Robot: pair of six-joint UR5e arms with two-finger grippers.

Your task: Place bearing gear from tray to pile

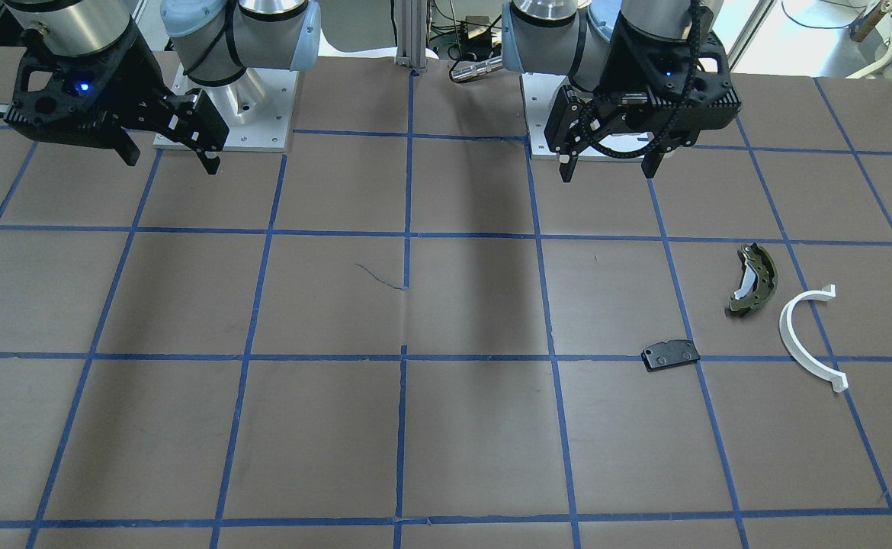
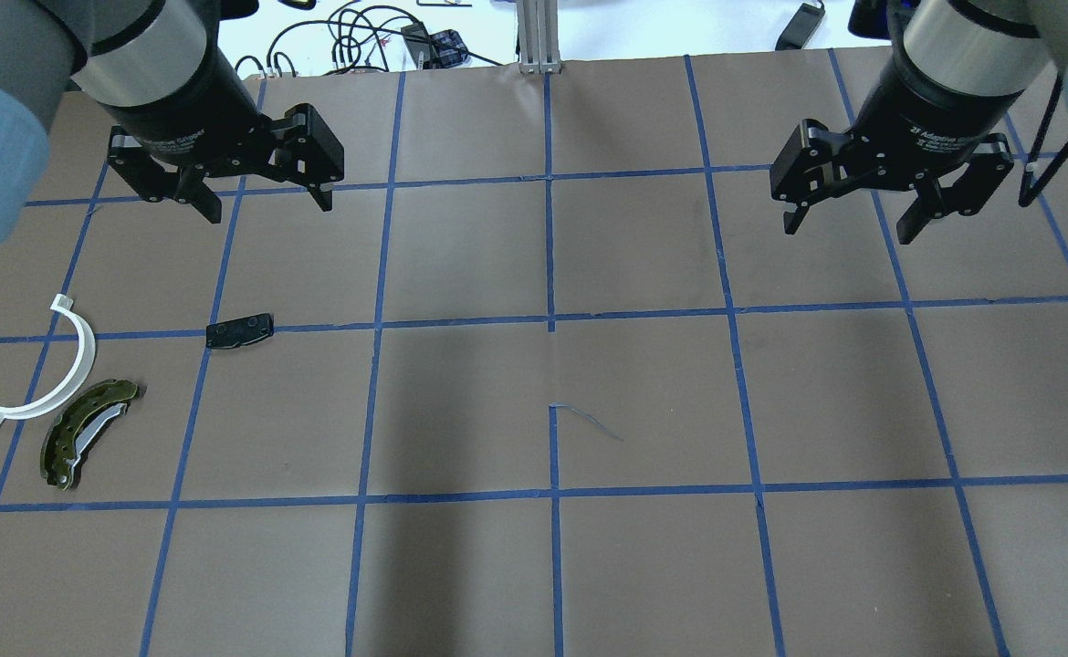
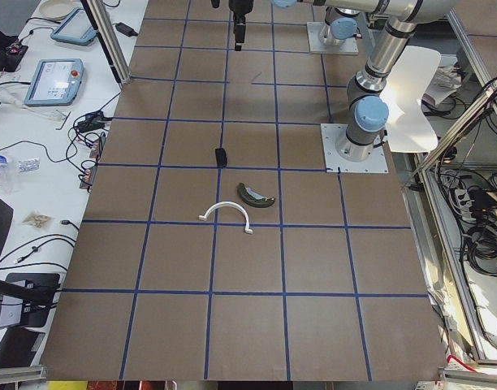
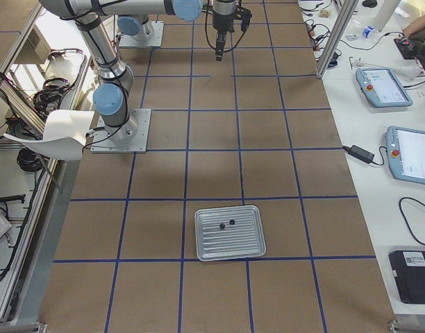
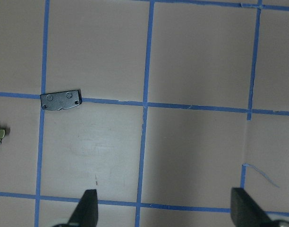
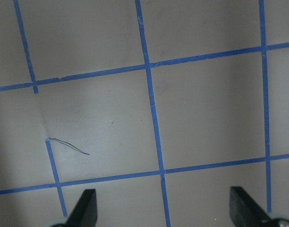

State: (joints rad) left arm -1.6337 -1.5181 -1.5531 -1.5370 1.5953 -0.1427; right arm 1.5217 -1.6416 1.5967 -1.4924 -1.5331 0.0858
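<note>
The pile lies on my left side of the table: an olive-green brake shoe point(image 2: 87, 432), a white half-ring arc point(image 2: 50, 383) and a flat black plate point(image 2: 239, 330). The plate also shows in the left wrist view point(image 5: 61, 100). The grey metal tray point(image 4: 230, 244) shows whole only in the exterior right view, with two small dark parts point(image 4: 227, 223) on it; I cannot tell which is the bearing gear. My left gripper point(image 2: 269, 208) hangs open and empty above the table, nearer me than the plate. My right gripper point(image 2: 849, 232) hangs open and empty over bare table.
Brown table cover with a blue tape grid point(image 2: 550, 319). A loose dark thread point(image 2: 589, 420) lies near the centre. Arm bases point(image 1: 225, 114) stand at the robot's edge. Benches with tablets and cables point(image 4: 393, 139) flank the table ends.
</note>
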